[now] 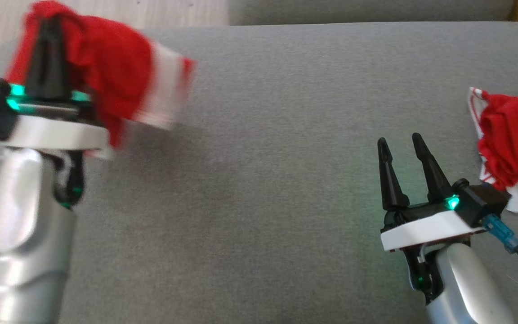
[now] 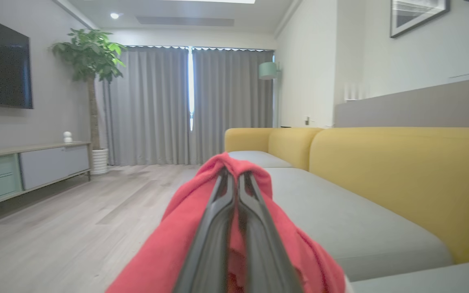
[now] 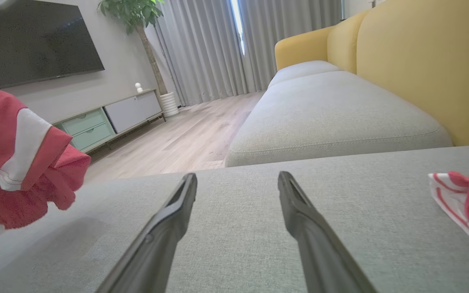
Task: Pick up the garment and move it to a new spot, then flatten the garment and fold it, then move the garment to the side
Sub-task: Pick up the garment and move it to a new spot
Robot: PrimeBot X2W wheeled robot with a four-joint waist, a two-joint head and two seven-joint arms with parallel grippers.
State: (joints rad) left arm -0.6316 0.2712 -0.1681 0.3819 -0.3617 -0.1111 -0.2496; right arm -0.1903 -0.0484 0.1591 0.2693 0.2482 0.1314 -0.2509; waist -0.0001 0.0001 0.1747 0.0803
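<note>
The left gripper is clamped on the red garment over the far left corner of the grey seat. Its two fingers are pressed together with a fold of cloth pinched at their tips. In the left wrist view the garment drapes down both sides of the closed gripper, bunching just beyond the fingertips. A white band crosses the red cloth on the side that faces the middle of the seat. From the right wrist view the garment hangs bunched at the seat's left edge with a shadow under it; whether its lowest fold touches the seat I cannot tell. The right gripper stands near the seat's near right corner with its fingers apart and nothing between them, well apart from the held garment. A second garment, red with white stripes, lies crumpled at the seat's right edge, just beside the right gripper.
</note>
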